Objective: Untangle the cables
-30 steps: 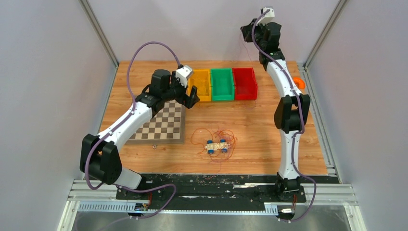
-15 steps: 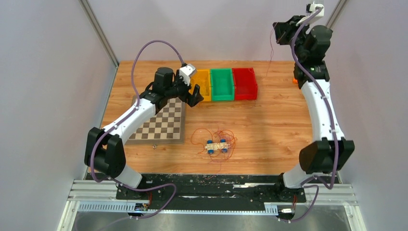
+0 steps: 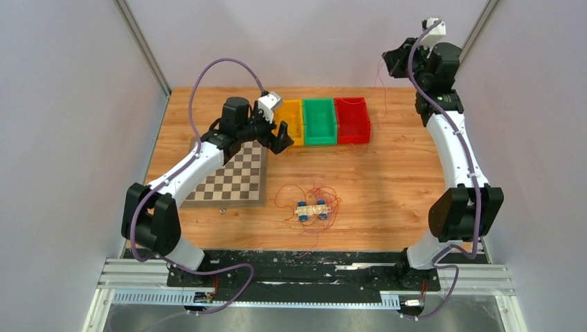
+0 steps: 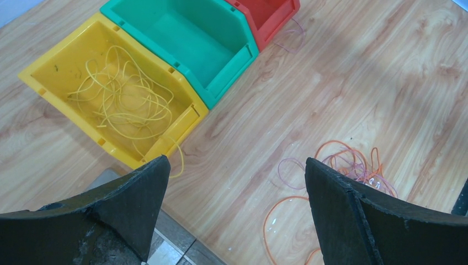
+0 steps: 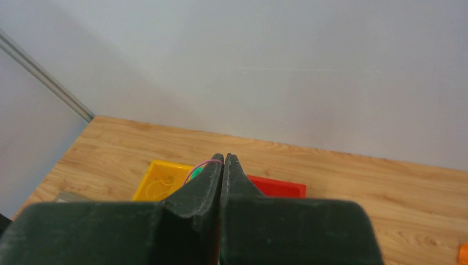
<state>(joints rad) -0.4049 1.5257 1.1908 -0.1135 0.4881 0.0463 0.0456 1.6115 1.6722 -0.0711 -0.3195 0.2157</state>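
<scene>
A tangle of thin orange and red cables lies on the wooden table, looped around a small plank with blue wheels. The left wrist view shows the tangle's orange and pink loops to the right. Yellow cables lie coiled in the yellow bin. My left gripper hangs open and empty over the wood just in front of that bin. My right gripper is raised high near the back wall. It is shut on a thin pink-red cable, which hangs down toward the table.
Yellow, green and red bins stand in a row at the back. A chessboard lies under the left arm. A small orange object sits at the table's right edge. Walls enclose the table.
The right arm swung right and up with the cable in its shut jaws, then came back slightly left. The left arm shifted a little early on, then held still.
</scene>
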